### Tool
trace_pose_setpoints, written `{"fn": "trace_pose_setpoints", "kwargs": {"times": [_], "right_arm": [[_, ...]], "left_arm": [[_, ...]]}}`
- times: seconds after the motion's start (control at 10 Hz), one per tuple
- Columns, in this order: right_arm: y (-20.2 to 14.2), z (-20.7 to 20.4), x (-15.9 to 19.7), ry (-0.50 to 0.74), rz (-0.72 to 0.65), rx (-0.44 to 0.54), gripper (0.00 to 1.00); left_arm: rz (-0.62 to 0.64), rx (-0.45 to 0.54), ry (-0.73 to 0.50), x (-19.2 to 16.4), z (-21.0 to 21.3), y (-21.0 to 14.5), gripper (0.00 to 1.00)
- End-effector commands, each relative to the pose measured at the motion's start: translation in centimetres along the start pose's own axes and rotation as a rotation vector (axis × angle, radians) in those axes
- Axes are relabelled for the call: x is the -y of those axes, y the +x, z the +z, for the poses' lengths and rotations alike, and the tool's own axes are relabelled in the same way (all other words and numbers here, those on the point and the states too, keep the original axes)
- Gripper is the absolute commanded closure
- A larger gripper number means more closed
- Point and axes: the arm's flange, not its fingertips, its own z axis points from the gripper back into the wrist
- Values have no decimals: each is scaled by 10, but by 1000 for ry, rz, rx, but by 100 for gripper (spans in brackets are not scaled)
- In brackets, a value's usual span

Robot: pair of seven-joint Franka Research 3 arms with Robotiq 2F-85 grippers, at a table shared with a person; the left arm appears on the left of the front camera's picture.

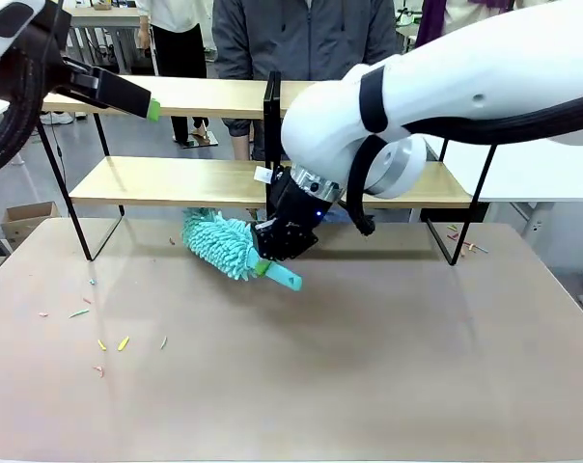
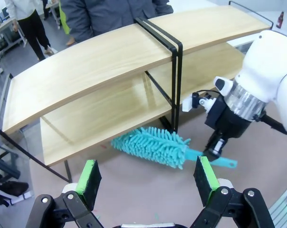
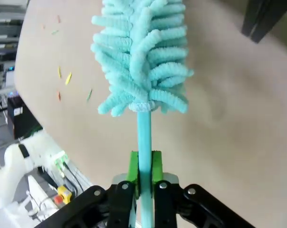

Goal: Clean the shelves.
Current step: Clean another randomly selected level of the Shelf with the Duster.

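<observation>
Below the shelves (image 1: pixel 176 180), right fingers (image 3: pixel 155 167) pinch duster handle (image 3: pixel 144 133).

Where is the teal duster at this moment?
In the front view, the teal duster is held by the right hand, near the tabletop, just below the shelves' lower board, left of the central post.

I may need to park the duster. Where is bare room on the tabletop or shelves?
The tabletop is bare in its near middle and right, in front of the right gripper and duster. Both boards of the shelves look bare. Small scraps litter the near-left; more scraps lie by the rack's right leg.
</observation>
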Motion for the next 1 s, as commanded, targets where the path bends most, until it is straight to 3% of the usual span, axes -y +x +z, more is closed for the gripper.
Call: {"fn": "trace_pose_setpoints", "kwargs": {"times": [0.0,0.2,0.6,0.9], "right_arm": [[19,-23,-16,-63,-34,31,88],[41,-40,-22,-55,-10,143,88],[54,-67,-23,-38,3,21,88],[37,-58,-21,79,95,-100,88]], "left_arm": [[-1,5,1,0,0,-7,0],[-1,5,1,0,0,-7,0],[-1,5,1,0,0,-7,0],[-1,5,1,0,0,-7,0]]}}
